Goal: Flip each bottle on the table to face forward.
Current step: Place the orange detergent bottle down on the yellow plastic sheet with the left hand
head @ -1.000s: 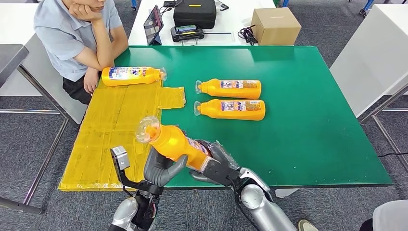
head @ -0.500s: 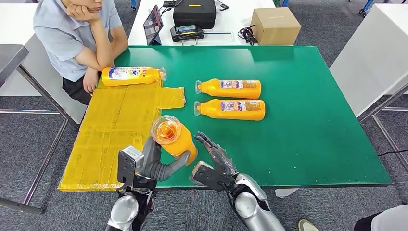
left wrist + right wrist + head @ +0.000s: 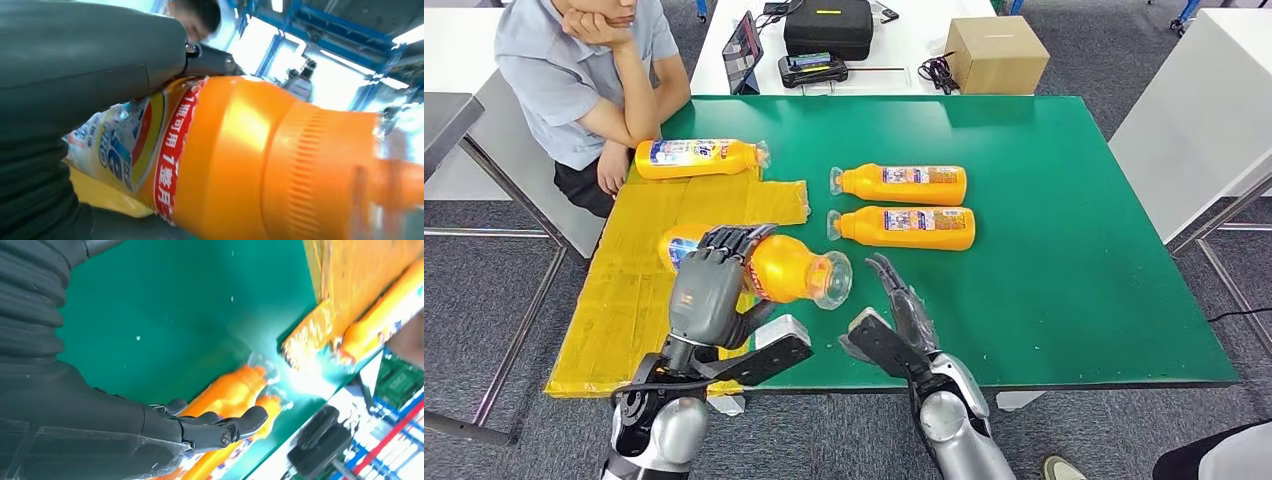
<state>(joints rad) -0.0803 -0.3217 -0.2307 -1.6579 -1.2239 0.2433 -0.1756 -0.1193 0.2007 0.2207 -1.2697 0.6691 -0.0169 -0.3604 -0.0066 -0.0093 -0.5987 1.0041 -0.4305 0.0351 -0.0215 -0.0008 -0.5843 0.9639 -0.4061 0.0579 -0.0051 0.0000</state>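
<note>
My left hand (image 3: 707, 287) grips an orange bottle (image 3: 782, 268) lifted over the table's near left part, its clear cap (image 3: 833, 280) pointing right. The left wrist view shows that bottle (image 3: 260, 160) close up with its label (image 3: 131, 145) against the hand (image 3: 75, 85). My right hand (image 3: 896, 322) is open just right of the cap, fingers spread, touching nothing; the right wrist view shows its fingers (image 3: 215, 427) over the green table (image 3: 165, 315). Two orange bottles (image 3: 902, 184) (image 3: 906, 228) lie side by side mid-table, caps to the left. A third (image 3: 696, 157) lies at the far left, cap to the right.
A yellow mat (image 3: 649, 270) covers the table's left part. A person (image 3: 584, 70) sits at the far left corner, one hand by the third bottle. Behind the green table (image 3: 1064, 250) a white table holds a tablet, a black case (image 3: 828, 27) and a cardboard box (image 3: 997, 53).
The left hand has turned the bottle from cap-up to lying sideways with the cap to the right, and moved it further over the table. The right hand let go and drew back, open.
</note>
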